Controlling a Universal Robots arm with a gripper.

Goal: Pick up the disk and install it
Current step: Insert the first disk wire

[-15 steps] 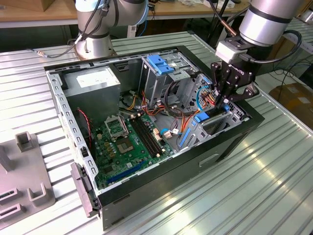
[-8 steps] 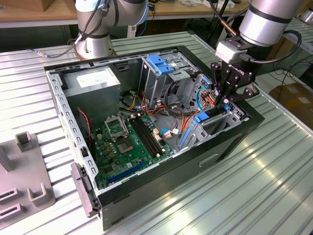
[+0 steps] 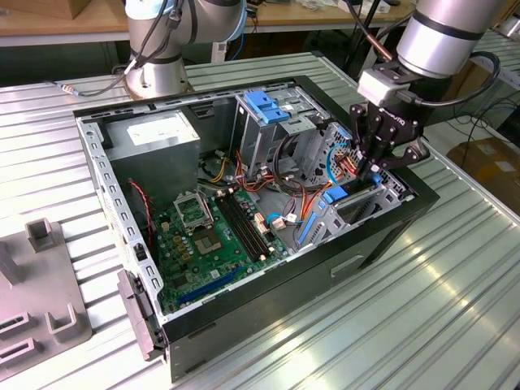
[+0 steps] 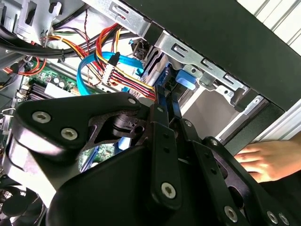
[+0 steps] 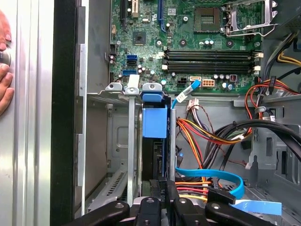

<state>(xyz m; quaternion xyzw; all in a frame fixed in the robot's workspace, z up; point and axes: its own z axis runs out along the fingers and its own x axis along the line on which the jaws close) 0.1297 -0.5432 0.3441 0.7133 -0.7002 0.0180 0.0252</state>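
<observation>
My pincer (image 3: 375,166): clamped on the disk (image 5: 154,123), edge-on in its bay
Handling: stiff, heavy, fragile; I'd grip its blue rails

Bright blue rail on the disk (image 5: 154,121) against its dark body, black gripper (image 3: 380,154) above a green motherboard (image 3: 213,236), light-blue cable (image 5: 211,176) beside red, orange and yellow wires (image 5: 202,132), silver ribbed table (image 3: 390,309), black-edged case (image 3: 382,236)

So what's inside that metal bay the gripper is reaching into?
The disk, blue-railed, stands upright in the metal bay. The gripper covers its near end; its lower part is hidden.
</observation>
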